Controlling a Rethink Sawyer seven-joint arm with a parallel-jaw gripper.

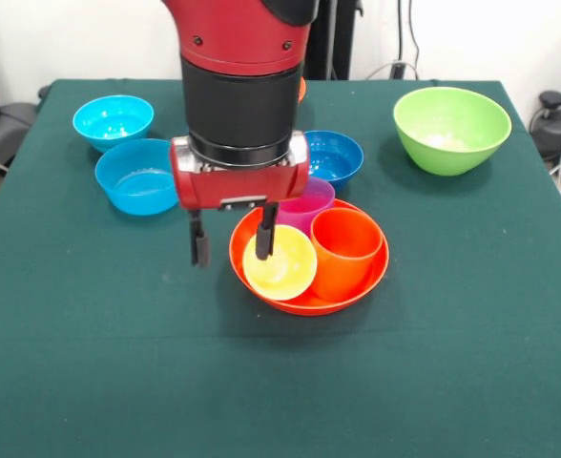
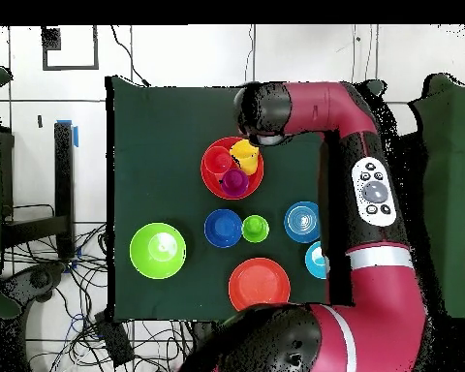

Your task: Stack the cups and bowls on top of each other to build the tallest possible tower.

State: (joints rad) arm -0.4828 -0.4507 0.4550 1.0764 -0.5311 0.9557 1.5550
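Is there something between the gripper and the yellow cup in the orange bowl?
Nothing visible. The open gripper is still higher than the yellow cup and off to its side. The orange cup and purple cup sit beside it in the orange bowl.

Gripper point(image 1: 231, 244) open, high beside orange bowl point(image 1: 362, 280); yellow cup point(image 1: 280, 264), orange cup point(image 1: 345, 250) inside, purple cup point(image 1: 306, 204) at 12 o'clock.

Glossy plastic bowls point(image 1: 308, 279), matt cloth table point(image 1: 99, 334)
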